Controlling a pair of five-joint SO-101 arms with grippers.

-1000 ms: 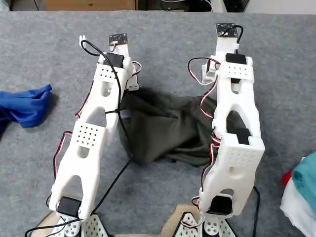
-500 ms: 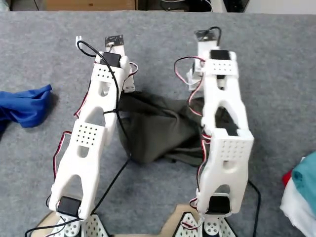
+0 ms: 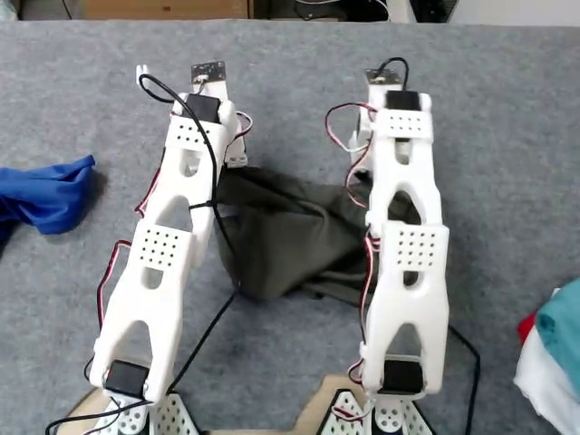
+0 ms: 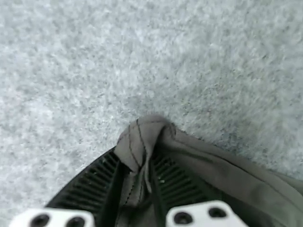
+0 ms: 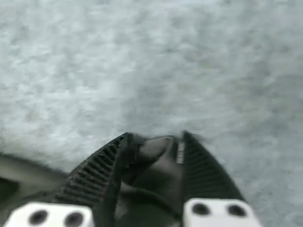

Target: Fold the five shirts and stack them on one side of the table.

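From above we see the olive shirt (image 3: 290, 240) bunched mid-table between both arms, a blue shirt (image 3: 45, 195) left and a pile of clothes (image 3: 553, 349) right. Our wrist views add the grips: left gripper (image 4: 138, 161) pinches its far edge and right gripper (image 5: 156, 142) is closing on it.

Grey table (image 3: 507, 109): olive shirt (image 3: 290, 240), blue shirt (image 3: 45, 195), clothes pile (image 3: 562, 331).

Rumpled dark olive shirt (image 3: 290, 240) mid-table, crumpled blue shirt (image 3: 45, 195) at the left edge, teal-and-white heap (image 3: 553, 349) at the right.
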